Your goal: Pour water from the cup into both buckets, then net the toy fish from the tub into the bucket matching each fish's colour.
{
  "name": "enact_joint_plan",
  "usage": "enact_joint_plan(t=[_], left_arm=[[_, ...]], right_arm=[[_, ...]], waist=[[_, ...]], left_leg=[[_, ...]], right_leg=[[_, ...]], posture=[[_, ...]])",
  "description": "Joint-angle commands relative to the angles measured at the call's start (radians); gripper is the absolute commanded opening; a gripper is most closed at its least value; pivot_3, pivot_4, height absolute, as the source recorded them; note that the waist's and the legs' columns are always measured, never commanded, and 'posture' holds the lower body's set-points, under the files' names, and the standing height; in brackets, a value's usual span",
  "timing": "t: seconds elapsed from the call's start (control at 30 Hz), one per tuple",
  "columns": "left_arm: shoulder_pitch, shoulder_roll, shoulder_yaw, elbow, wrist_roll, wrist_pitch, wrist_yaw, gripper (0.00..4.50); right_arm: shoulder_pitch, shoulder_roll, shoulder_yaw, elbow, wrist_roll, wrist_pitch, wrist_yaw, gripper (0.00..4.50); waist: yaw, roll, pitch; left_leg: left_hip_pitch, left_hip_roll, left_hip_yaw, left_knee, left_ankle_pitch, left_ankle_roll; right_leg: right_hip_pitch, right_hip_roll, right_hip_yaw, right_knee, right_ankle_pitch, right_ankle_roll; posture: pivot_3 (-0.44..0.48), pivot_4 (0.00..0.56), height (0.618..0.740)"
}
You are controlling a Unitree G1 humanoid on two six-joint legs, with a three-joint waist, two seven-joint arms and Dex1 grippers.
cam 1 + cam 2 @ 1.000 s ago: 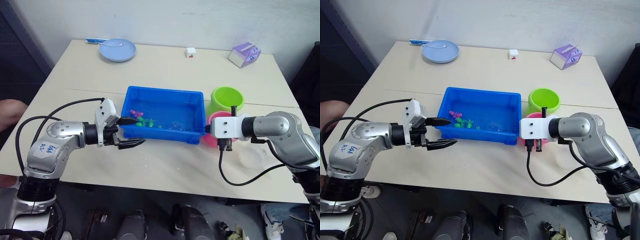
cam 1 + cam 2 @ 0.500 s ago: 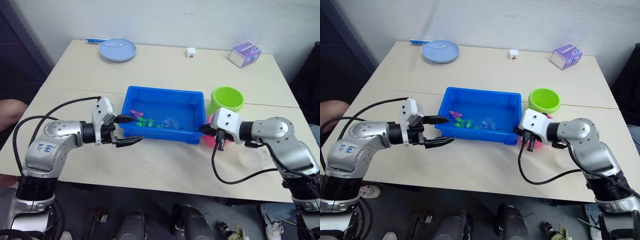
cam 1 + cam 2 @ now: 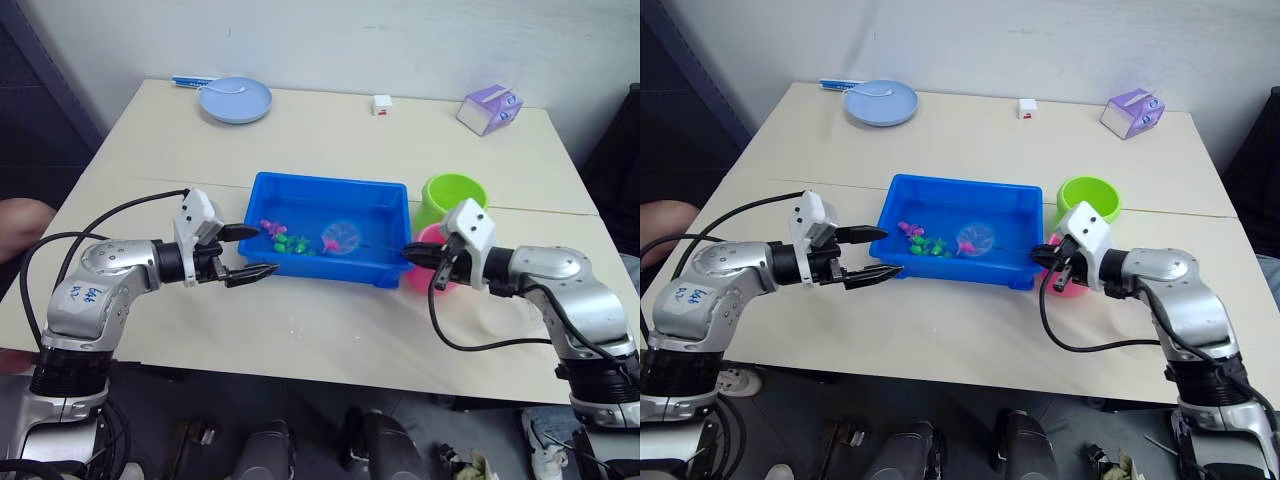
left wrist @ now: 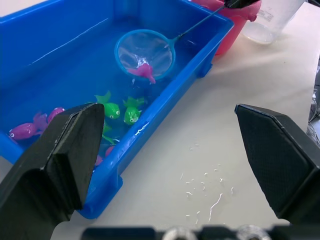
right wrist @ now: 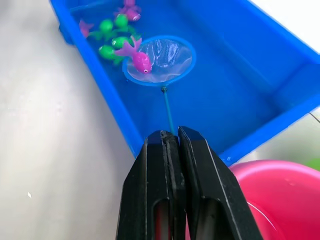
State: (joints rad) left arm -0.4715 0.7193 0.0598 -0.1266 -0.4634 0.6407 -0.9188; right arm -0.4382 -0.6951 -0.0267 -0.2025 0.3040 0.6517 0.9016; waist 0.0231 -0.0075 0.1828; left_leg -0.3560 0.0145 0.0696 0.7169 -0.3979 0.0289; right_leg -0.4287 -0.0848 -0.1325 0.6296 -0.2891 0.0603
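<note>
net now lifted with a pink fish in it, at tub centre | earlier low, fishless | right gripper clamped on net handle, 3 o'clock | left gripper gaping, 9 o'clock

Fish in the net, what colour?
Pink, lying in the net; the fish shows best in the right wrist view.
</note>
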Motion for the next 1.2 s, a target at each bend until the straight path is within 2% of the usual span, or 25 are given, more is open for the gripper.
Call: enact_joint_plan(t=[0.03, 0.3, 0.4, 0.57, 0.67, 0.9, 1.07, 1.2], left_arm=[[-0.050, -0.017, 0.001, 0.006, -0.016, -0.016, -0.013, 4.50], [-0.176, -0.125, -0.106, 0.075, -0.007, -0.054, -0.089, 4.50], [-0.238, -0.185, -0.154, 0.152, 0.012, -0.103, -0.132, 4.50], [-0.306, -0.242, -0.205, 0.284, 0.056, -0.188, -0.194, 4.50], [-0.343, -0.269, -0.212, 0.339, 0.064, -0.217, -0.216, 4.50], [-0.396, -0.311, -0.232, 0.469, 0.127, -0.335, -0.257, 4.50], [-0.409, -0.330, -0.215, 0.485, 0.122, -0.337, -0.264, 4.50], [-0.412, -0.328, -0.210, 0.497, 0.127, -0.347, -0.263, 4.50]], right_arm=[[0.035, -0.016, -0.106, -0.102, 0.064, 0.043, -0.038, 0.76], [0.264, -0.037, -0.391, -0.410, 0.156, 0.186, -0.174, 0.76], [0.415, -0.055, -0.559, -0.545, 0.148, 0.227, -0.196, 0.76], [0.556, -0.048, -0.709, -0.664, 0.128, 0.224, -0.232, 0.76], [0.647, -0.053, -0.722, -0.719, 0.056, 0.165, -0.242, 0.76], [0.862, -0.246, -0.612, -0.667, -0.384, -0.255, -0.233, 0.76], [0.904, -0.304, -0.614, -0.570, -0.574, -0.536, -0.235, 0.76], [0.880, -0.281, -0.626, -0.535, -0.602, -0.588, -0.224, 0.76]], waist=[[0.002, 0.000, 0.000], [0.004, 0.001, 0.000], [0.008, 0.003, -0.001], [-0.001, 0.003, -0.002], [0.002, 0.004, -0.002], [0.004, 0.004, -0.002], [0.003, 0.004, -0.002], [0.004, 0.004, -0.002]], left_leg=[[0.000, 0.000, 0.000, 0.000, 0.000, 0.000], [0.000, -0.002, -0.001, 0.000, 0.000, 0.000], [0.000, -0.001, -0.001, 0.000, 0.000, 0.000], [0.002, -0.002, 0.002, 0.000, 0.000, 0.000], [0.003, -0.001, 0.003, -0.001, 0.000, 0.000], [0.004, -0.003, 0.005, 0.000, 0.001, 0.000], [0.004, -0.002, 0.005, 0.000, 0.001, 0.000], [0.004, -0.002, 0.005, 0.000, 0.001, 0.000]], right_leg=[[0.000, 0.000, 0.000, 0.000, 0.000, 0.000], [0.000, 0.003, 0.001, 0.000, 0.000, 0.001], [0.000, 0.004, 0.001, 0.000, 0.000, 0.001], [0.001, 0.005, 0.004, 0.002, 0.000, 0.001], [0.001, 0.006, 0.005, 0.003, 0.000, 0.001], [0.001, 0.006, 0.008, 0.004, 0.000, 0.001], [0.000, 0.007, 0.008, 0.003, 0.000, 0.001], [0.001, 0.007, 0.008, 0.003, 0.000, 0.001]], posture=[[0.000, 0.150, 0.739], [0.000, 0.150, 0.739], [0.000, 0.150, 0.739], [0.000, 0.150, 0.739], [0.000, 0.150, 0.739], [0.000, 0.150, 0.739], [0.000, 0.150, 0.739], [0.000, 0.150, 0.739]])
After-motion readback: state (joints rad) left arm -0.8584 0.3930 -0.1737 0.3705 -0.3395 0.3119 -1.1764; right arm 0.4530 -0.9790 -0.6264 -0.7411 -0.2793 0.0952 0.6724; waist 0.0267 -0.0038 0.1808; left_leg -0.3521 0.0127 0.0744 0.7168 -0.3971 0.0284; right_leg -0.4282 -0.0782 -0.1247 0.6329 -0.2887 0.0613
